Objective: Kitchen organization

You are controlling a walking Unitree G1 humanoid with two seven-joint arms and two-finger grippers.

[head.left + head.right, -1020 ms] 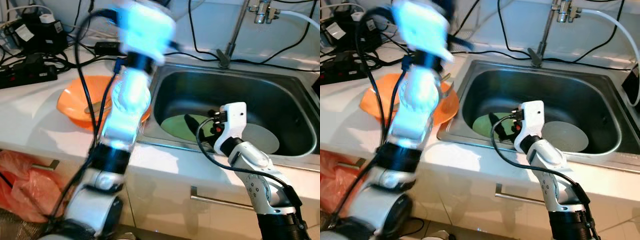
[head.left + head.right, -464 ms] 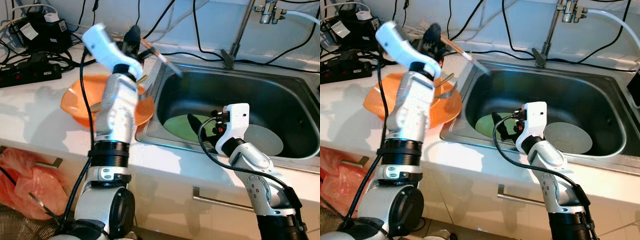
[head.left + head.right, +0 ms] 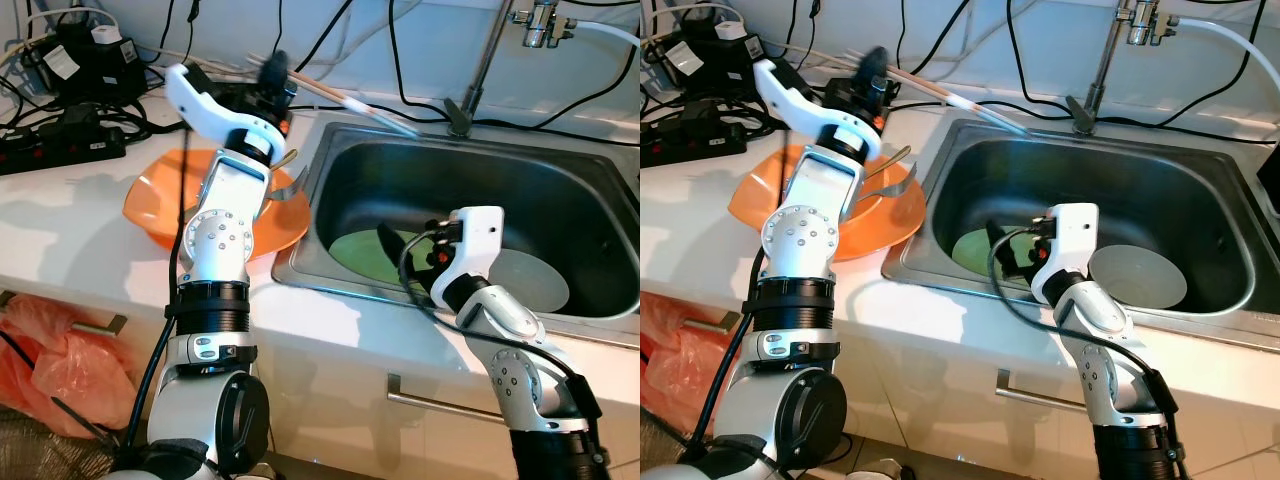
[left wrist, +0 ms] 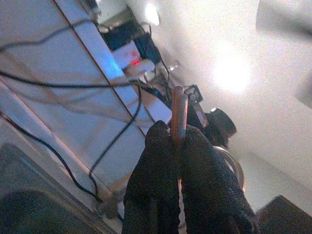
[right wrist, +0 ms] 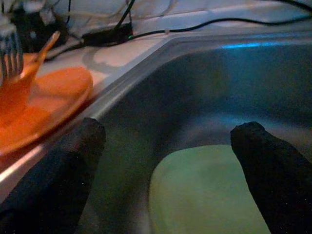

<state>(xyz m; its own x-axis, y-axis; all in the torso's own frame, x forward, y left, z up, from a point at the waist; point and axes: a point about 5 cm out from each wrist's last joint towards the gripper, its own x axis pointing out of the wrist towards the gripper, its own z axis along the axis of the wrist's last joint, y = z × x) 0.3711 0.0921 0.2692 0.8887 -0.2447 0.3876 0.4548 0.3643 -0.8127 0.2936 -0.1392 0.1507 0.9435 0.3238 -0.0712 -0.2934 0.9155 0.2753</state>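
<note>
White countertop [image 3: 70, 215] runs along the wall, with a steel sink [image 3: 590, 200] set into it and a tap [image 3: 478, 60] rising at the sink's back edge. My left gripper [image 3: 272, 85] is raised over the counter near the sink's back left corner, its fingers [image 4: 161, 175] pinched tight on a pair of chopsticks [image 3: 350, 100]; their long ends slant out over the sink's back rim toward the tap. Below that arm, an orange plate [image 3: 150, 210] sits on the counter just beside the sink's left rim, and a fork [image 3: 895, 170] rests in it. Black cables and a power strip [image 3: 60, 150] crowd the counter's back left corner. My right gripper [image 5: 170, 161] is held about level over the sink near its front wall, fingers [image 5: 73, 146] spread wide and holding nothing, just above a pale green plate [image 5: 204, 195] lying on the sink floor. A grey plate [image 3: 1140, 275] lies beside it, toward the sink's right side.
</note>
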